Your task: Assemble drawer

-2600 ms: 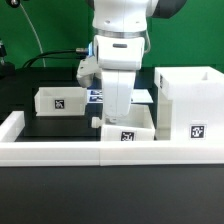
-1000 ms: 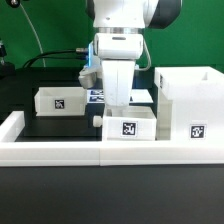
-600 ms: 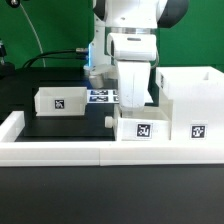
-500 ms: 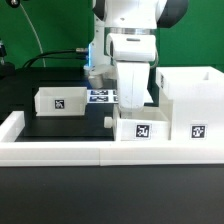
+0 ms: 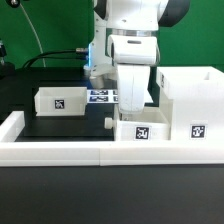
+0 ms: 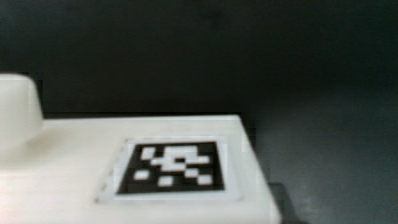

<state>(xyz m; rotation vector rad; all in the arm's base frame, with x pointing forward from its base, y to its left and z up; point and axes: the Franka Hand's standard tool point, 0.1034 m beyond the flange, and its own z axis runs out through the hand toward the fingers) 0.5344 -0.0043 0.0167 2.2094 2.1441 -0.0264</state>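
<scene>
My gripper (image 5: 133, 110) reaches down from the white arm onto a small white tray (image 5: 138, 131), shut on its rim. The fingertips are hidden behind the tray. The tray stands upright, tag facing front, close beside the tall open-topped box (image 5: 190, 105) at the exterior view's right. It rests just behind the front wall. A second small tray (image 5: 57, 100) sits at the back left. The wrist view is filled by the held tray's tagged face (image 6: 173, 165) over the dark table; no fingers show there.
The long low white border wall (image 5: 70, 152) runs along the front and up the left side. The marker board (image 5: 100, 96) lies flat behind the arm. A small white knob (image 5: 108, 119) shows at the held tray's left.
The gripper has carried the tray a little toward the exterior view's right, closer to the tall box. In the last half second it only sank slightly.
</scene>
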